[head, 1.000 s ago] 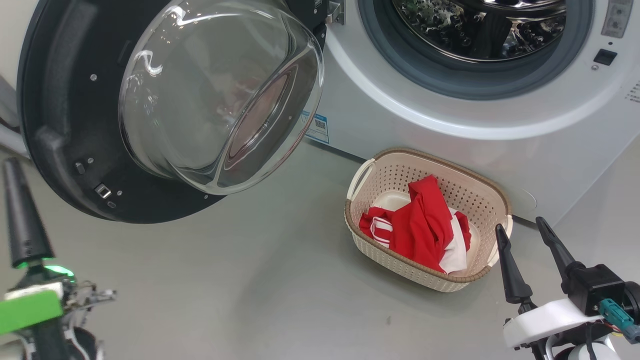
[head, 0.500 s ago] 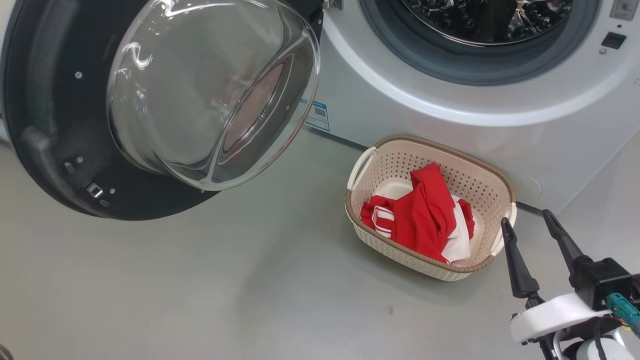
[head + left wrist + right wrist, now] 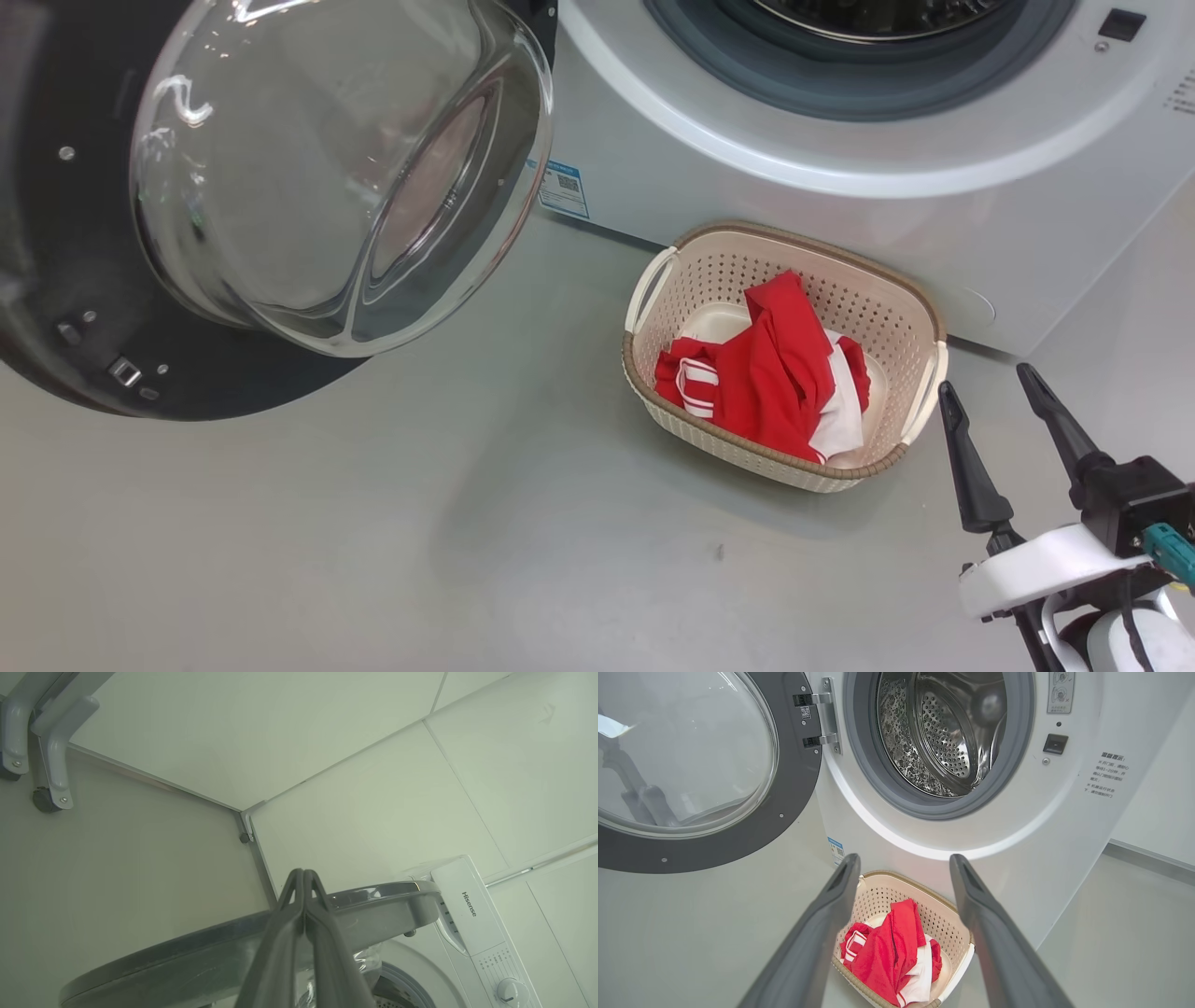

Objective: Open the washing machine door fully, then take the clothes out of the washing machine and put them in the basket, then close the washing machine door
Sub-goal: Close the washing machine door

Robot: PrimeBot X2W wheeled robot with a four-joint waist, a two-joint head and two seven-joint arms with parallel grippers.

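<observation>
The washing machine door [image 3: 56, 280] hangs open at the left, its glass bowl [image 3: 336, 168] bulging toward me. The white washing machine [image 3: 747, 187] fills the top right, and the steel drum [image 3: 943, 732] looks bare inside. Against its front stands the basket [image 3: 845, 280], with the red and white clothes [image 3: 766, 373] piled in it. My right gripper [image 3: 987, 379] is open and holds nothing, just right of the basket. In the left wrist view, my left gripper [image 3: 304, 875] is shut on nothing. It points up past the door's grey edge [image 3: 187, 952]; I cannot tell if they touch.
Bare grey floor [image 3: 420, 541] stretches left of the basket and below the door. A blue label sticker [image 3: 563, 187] sits low on the washer front. The left wrist view shows a pale tiled wall corner [image 3: 243, 812] and legs with caster wheels.
The head camera has moved, so the door, washer and basket sit further left and higher. My left gripper, at the lower left a second ago, has left the head view. The right gripper stays open.
</observation>
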